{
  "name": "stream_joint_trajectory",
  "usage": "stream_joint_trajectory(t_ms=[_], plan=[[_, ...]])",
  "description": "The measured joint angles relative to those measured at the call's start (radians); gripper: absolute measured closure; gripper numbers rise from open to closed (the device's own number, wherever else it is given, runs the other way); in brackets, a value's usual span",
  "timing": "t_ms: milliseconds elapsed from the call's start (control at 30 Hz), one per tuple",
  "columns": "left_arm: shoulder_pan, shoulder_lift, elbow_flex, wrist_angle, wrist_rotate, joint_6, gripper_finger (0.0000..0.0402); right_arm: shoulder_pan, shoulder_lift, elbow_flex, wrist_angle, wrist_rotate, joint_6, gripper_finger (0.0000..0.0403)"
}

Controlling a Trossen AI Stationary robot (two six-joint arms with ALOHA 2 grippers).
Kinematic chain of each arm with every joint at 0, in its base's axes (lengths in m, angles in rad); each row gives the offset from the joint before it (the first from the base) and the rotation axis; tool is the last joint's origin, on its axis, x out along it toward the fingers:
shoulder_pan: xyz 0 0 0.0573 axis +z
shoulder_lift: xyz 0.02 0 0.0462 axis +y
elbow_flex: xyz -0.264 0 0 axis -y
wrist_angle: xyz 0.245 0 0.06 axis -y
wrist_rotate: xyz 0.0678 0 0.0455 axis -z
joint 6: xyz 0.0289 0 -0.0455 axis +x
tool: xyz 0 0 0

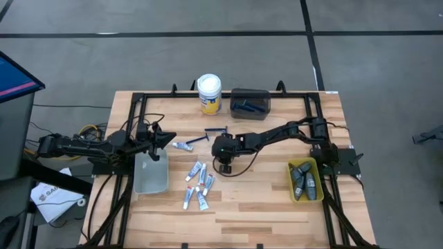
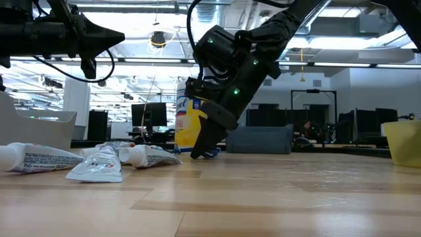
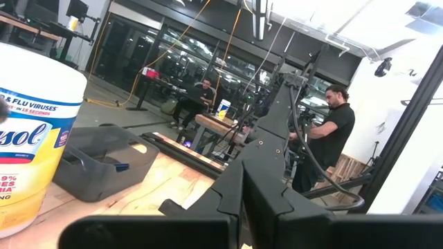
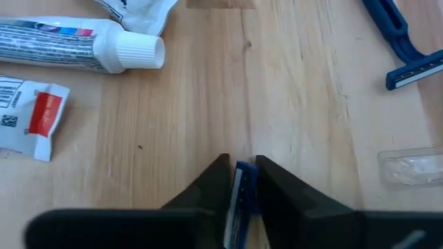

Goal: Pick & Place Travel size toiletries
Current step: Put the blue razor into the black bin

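My right gripper (image 1: 223, 158) (image 4: 242, 166) reaches to the table's middle, slanting down, and is shut on a thin dark-blue razor (image 4: 241, 188). A second blue razor (image 1: 208, 135) (image 4: 405, 45) lies flat on the wood just beyond it. Several white-and-blue tubes (image 1: 198, 183) (image 2: 99, 161) lie flat nearer the front edge. Dark grey pods fill the yellow tray (image 1: 305, 181) on the right. My left gripper (image 1: 164, 137) (image 2: 108, 36) hovers high over the clear tray (image 1: 151, 173), shut and empty. My right gripper pinches the razor (image 4: 239, 181) between its two fingers (image 4: 213, 181), coming from above and slanting down from the table's right. Only a thin blue edge shows between the fingertips. The fingers hide which part it is and whether it rests on the wood.
A yellow jar with a white lid (image 1: 209, 93) and a dark tray holding razors (image 1: 249, 102) stand at the far edge. A small clear wrapper (image 4: 410, 166) lies near the right gripper. Bare wood lies between the tubes and the yellow tray. People sit in the room behind.
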Motion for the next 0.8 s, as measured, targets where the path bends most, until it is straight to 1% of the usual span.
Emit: stream_joint_trajectory(t_ms=[100,167,300,467,533,633,733,800], plan=[[0.000,0.000,0.000,0.000,0.000,0.000,0.0401,0.008,-0.003,-0.001,-0.002,0.002,-0.002,0.0372],[0.000,0.000,0.000,0.000,0.000,0.000,0.0401,0.012,-0.006,-0.001,-0.003,0.006,-0.008,0.0385],[0.000,0.000,0.000,0.000,0.000,0.000,0.0401,0.025,-0.030,-0.007,-0.025,0.013,-0.031,0.0386],[0.000,0.000,0.000,0.000,0.000,0.000,0.0401,0.040,-0.106,-0.006,-0.026,0.012,-0.039,0.0368],[0.000,0.000,0.000,0.000,0.000,0.000,0.0401,0.045,-0.148,-0.006,-0.034,0.011,-0.063,0.0370],[0.000,0.000,0.000,0.000,0.000,0.000,0.0401,0.042,-0.226,-0.006,-0.053,0.012,-0.120,0.0383],[0.000,0.000,0.000,0.000,0.000,0.000,0.0401,0.015,-0.303,-0.003,-0.068,0.055,-0.152,0.0386],[0.000,0.000,0.000,0.000,0.000,0.000,0.0401,-0.016,-0.346,-0.003,-0.079,0.100,-0.160,0.0377]])
